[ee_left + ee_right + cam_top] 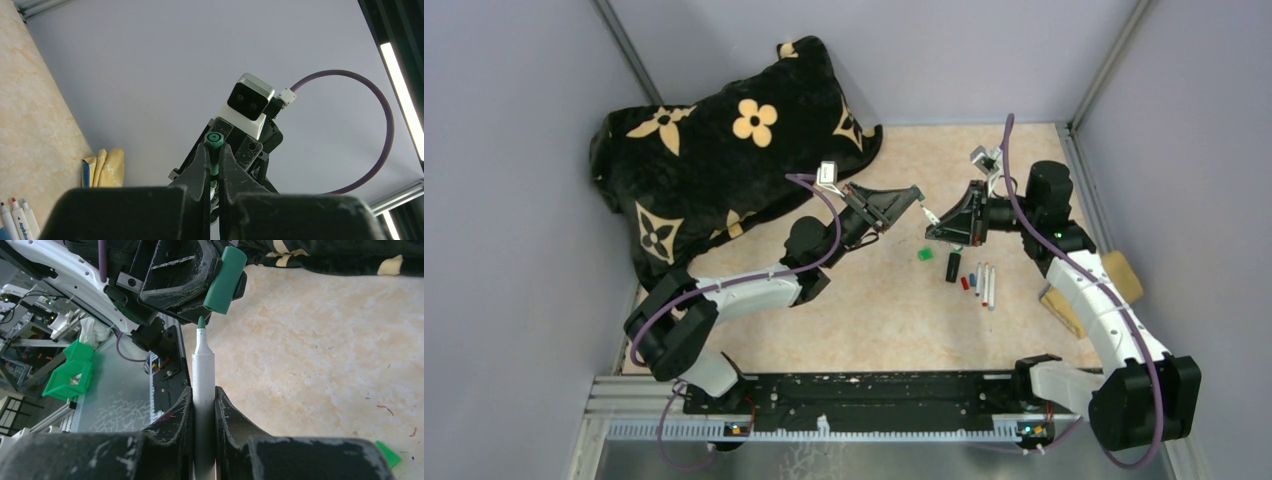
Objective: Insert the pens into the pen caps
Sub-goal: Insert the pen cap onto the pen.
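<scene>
Overall, pale grey walls (pixel 504 150) closed in the cell on three sides of the two end effectors, and a beige, marble-patterned worktop (pixel 874 330) lay beneath them. Behind the left end effector (pixel 214 150) a black blanket (pixel 714 160) with gold flowers sat heaped, well apart from the work. A folded yellow-tan cloth (pixel 1121 275) rested behind the right end effector (pixel 203 395), beside its arm.

Both end effectors met in mid-air, probably so that each part could be lined up freely. The right one was clamped on a white pen (pixel 203 370), whose green tip (pixel 201 322) jutted ahead of the fingers, presumably to leave it free to enter. The left one was squeezed shut on a teal cap (pixel 225 280), held tilted just ahead of that tip. The tip sat just short of the cap's lower end, not yet inside.

Below the right end effector, on the worktop, lay a black pen (pixel 952 267), several thin pens (pixel 986 285), a red cap (pixel 965 283) and a green cap (pixel 923 254).
</scene>
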Action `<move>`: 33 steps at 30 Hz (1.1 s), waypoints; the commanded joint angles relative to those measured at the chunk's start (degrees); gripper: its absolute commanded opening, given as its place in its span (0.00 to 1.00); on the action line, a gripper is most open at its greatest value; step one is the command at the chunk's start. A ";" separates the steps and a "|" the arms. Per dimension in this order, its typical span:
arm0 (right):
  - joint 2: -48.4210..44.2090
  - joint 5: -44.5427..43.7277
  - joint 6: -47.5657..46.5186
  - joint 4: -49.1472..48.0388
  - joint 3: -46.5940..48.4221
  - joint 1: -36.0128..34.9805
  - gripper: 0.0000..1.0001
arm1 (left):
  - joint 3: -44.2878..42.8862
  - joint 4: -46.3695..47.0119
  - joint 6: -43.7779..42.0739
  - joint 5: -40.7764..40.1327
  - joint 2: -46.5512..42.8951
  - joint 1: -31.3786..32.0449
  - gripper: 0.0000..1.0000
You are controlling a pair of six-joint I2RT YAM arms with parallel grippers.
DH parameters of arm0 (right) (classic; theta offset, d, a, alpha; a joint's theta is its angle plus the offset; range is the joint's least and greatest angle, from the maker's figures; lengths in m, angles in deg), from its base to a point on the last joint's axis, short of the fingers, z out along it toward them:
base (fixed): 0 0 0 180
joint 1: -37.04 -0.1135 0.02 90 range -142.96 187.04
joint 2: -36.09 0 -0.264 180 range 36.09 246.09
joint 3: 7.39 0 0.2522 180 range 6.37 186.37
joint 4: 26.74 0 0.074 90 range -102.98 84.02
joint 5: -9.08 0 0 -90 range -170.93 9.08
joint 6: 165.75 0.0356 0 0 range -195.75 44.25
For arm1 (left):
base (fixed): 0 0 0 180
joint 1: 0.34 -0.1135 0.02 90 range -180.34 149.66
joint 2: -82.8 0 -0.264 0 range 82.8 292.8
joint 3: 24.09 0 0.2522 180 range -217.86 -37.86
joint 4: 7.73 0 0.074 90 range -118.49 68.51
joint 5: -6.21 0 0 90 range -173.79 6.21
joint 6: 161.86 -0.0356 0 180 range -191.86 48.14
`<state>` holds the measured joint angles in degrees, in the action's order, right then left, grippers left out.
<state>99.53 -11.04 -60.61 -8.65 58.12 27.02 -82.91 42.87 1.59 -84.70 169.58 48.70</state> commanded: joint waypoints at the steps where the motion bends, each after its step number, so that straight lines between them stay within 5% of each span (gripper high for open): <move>1: -1.04 -0.64 0.32 -0.62 2.80 -0.02 0.00 | 0.57 2.59 -0.51 -0.51 -1.37 0.18 0.00; 33: -0.86 -2.79 2.70 -1.28 3.85 1.06 0.00 | -0.12 -0.15 -1.73 0.54 -1.36 0.18 0.00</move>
<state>99.53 -13.51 -58.69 -8.78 59.14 27.74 -82.91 42.37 0.67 -84.63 169.56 48.70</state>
